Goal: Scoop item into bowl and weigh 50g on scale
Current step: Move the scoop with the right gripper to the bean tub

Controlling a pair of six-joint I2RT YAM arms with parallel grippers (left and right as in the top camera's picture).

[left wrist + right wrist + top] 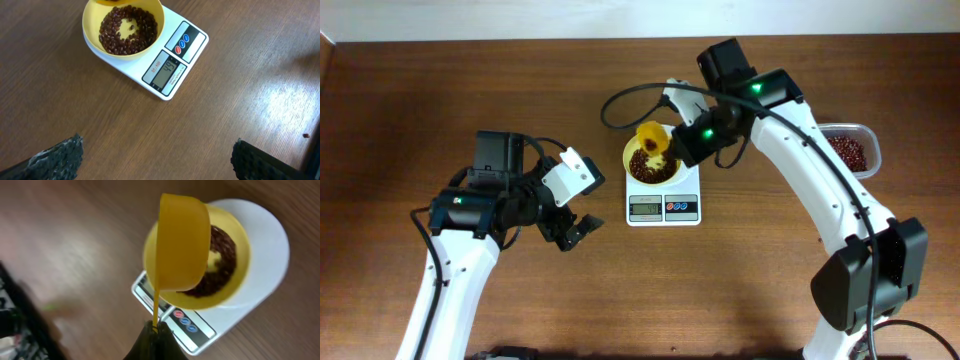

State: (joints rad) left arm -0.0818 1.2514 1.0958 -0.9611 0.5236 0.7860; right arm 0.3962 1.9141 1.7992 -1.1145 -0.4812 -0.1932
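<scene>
The pale yellow bowl (653, 166) sits on the white scale (663, 207) and holds dark red-brown beans (127, 30). The bowl (97, 42) and the scale (170, 75) show in the left wrist view, where the display reads about 49. My right gripper (155, 330) is shut on the handle of the orange-yellow scoop (182, 242), which is tipped on its side over the bowl (235, 287); the scoop also shows in the overhead view (651, 134). My left gripper (577, 230) is open and empty above the bare table, left of the scale.
A clear plastic tub (848, 150) with more beans stands at the right edge of the table, behind my right arm. A black cable loops above the bowl at the back.
</scene>
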